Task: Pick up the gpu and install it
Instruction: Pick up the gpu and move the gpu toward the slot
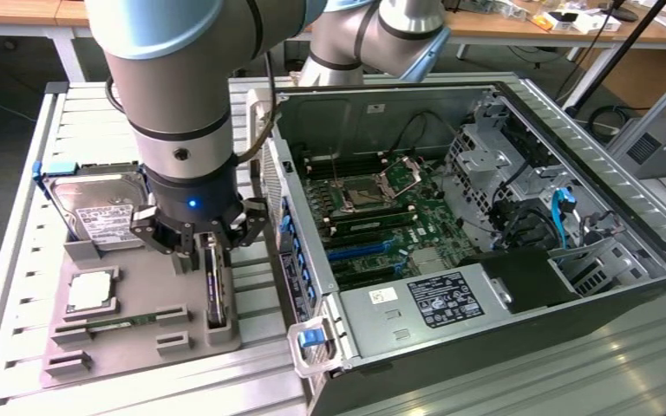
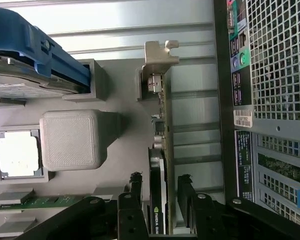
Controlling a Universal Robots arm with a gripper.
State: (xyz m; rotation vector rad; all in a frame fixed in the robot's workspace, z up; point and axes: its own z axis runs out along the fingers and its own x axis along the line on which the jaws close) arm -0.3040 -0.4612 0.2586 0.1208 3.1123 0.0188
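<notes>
One gpu [image 2: 159,200] stood edge-on in a slot of the grey holder [image 1: 148,286], on the bench [image 1: 21,329] beside the open computer case [image 1: 345,121]. The gripper [image 2: 160,181] hung over it, fingers [image 2: 136,187] spread wide on either side of the card.

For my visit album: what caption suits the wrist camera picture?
Open gripper straddling the gpu, which stands on edge in its grey holder beside the computer case.

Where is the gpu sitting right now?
The gpu stands on edge in the grey tray at the exterior view's left, on the tray's side nearest the computer case, directly under the gripper, whose open jaws flank it.
</notes>
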